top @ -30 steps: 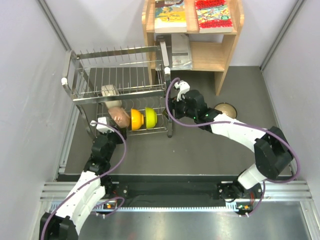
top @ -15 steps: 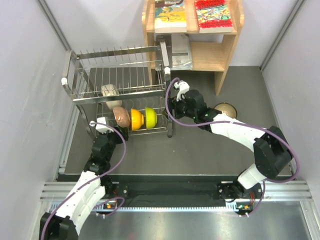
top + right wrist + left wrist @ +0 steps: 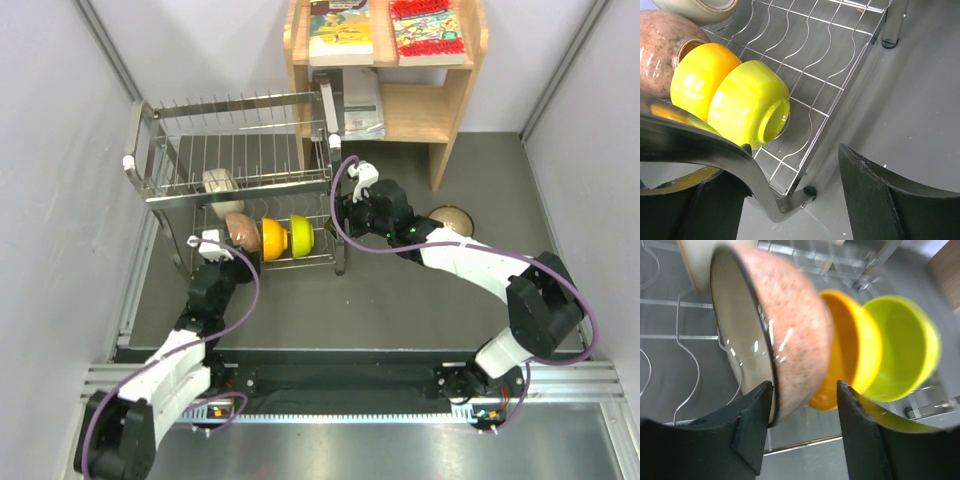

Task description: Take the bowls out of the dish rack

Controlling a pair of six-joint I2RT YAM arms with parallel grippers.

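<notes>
Left gripper (image 3: 804, 390): open part-way, astride the lower rim of the pink bowl (image 3: 790, 330). One finger is against the pale inside and the other stands off the speckled outside, so nothing is gripped.
Right gripper (image 3: 794, 150): spread wide at the right end of the rack (image 3: 250, 102), with the corner bar crossing before it and nothing in hand.
Row on the lower tier: pink, orange bowl (image 3: 845, 360) and green bowl (image 3: 747, 100) on edge and side by side, left to right.
Cream bowl (image 3: 220, 182): just behind the pink one, can't tell which tier.
</notes>
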